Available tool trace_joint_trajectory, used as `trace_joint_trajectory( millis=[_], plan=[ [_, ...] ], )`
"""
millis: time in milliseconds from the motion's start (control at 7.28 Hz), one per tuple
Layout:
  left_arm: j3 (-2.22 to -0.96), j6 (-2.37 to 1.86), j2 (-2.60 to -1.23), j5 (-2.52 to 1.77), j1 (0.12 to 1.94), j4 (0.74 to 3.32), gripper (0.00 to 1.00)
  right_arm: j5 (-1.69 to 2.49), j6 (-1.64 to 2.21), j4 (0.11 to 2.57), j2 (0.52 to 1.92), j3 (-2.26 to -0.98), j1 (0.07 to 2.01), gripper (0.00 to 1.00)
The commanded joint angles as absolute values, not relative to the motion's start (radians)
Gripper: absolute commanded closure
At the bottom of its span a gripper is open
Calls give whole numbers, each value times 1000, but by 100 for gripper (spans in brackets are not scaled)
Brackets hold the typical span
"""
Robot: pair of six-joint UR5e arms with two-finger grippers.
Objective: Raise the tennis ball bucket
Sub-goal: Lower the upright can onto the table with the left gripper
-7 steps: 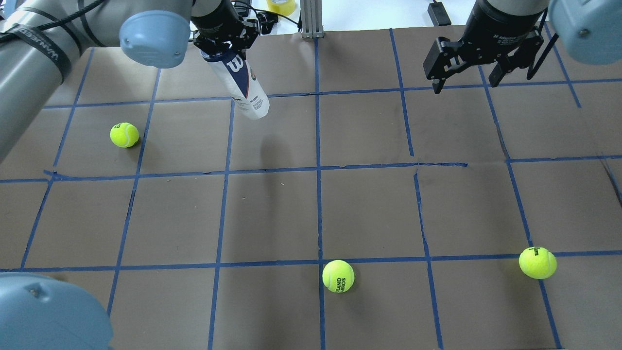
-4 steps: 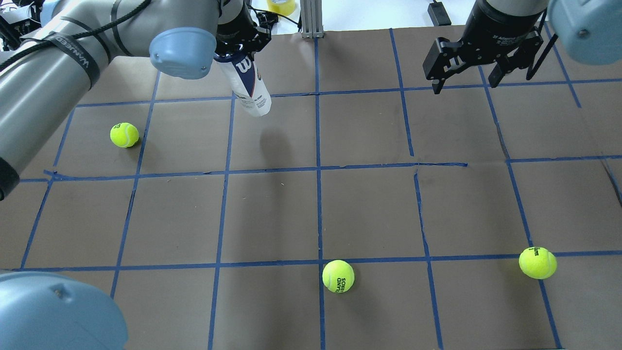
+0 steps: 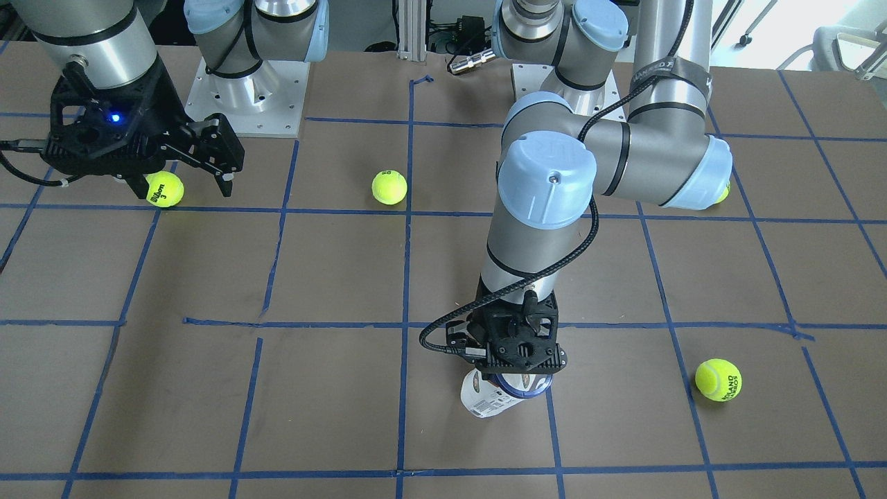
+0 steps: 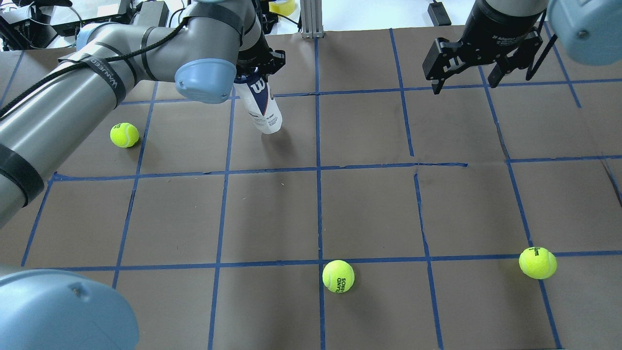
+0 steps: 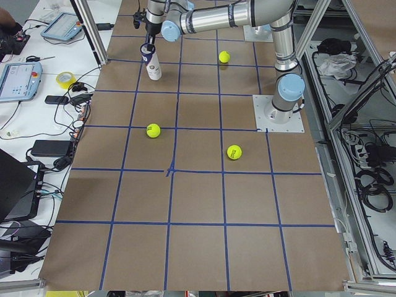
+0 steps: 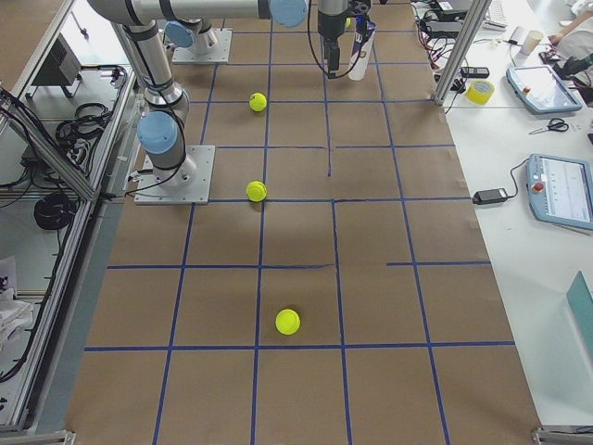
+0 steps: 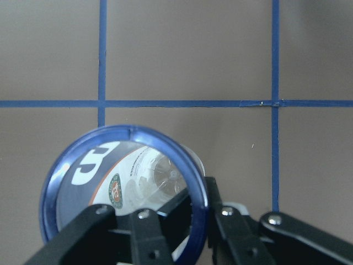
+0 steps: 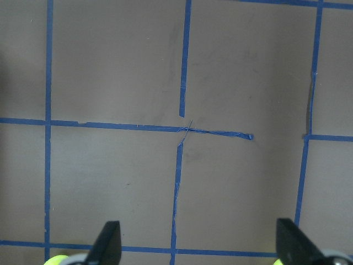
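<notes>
The tennis ball bucket (image 4: 262, 107) is a slim white-to-navy tube with a "W" logo, held roughly upright at the far left-centre of the table. My left gripper (image 4: 255, 68) is shut on its navy top rim. The left wrist view shows the open rim (image 7: 124, 187) with my fingers (image 7: 226, 221) pinching its wall. In the overhead view its base meets its shadow; I cannot tell whether it touches the table. In the front view the bucket (image 3: 492, 402) hangs under the gripper (image 3: 520, 350). My right gripper (image 4: 464, 80) is open and empty above the far right.
Four tennis balls lie on the brown gridded table: left, near left, near centre (image 4: 338, 276), near right (image 4: 537, 262). An aluminium post (image 4: 311, 19) and a yellow tape roll (image 4: 282, 6) stand at the far edge. The robot bases (image 3: 246, 90) sit on the near side.
My left arm has swung right and towards me and has come down with the bucket, so the bucket's base now sits at its shadow. The right arm has not moved.
</notes>
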State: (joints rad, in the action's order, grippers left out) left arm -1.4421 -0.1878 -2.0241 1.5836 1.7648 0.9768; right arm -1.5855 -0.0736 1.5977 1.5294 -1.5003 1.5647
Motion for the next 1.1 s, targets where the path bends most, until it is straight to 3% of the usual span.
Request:
trace_joint_trajectory(
  millis=[0, 137, 275, 687, 962],
  plan=[
    [-1451, -176, -2031, 1578, 1772, 985, 78, -1586, -74, 1600, 1529, -1500, 1563, 0],
    [-1450, -178, -2031, 1577, 1772, 985, 9, -1586, -75, 1600, 1529, -1502, 1565, 0],
    [-1447, -192, -2029, 1551, 1772, 988, 0, -1586, -75, 1600, 1529, -1502, 1565, 0],
    [-1425, -192, -1987, 1535, 1772, 1021, 0, -1586, -75, 1601, 1529, -1502, 1563, 0],
    [-1305, -178, -1936, 1542, 1763, 1267, 0, -1586, -75, 1600, 1529, -1502, 1563, 0]
  ],
)
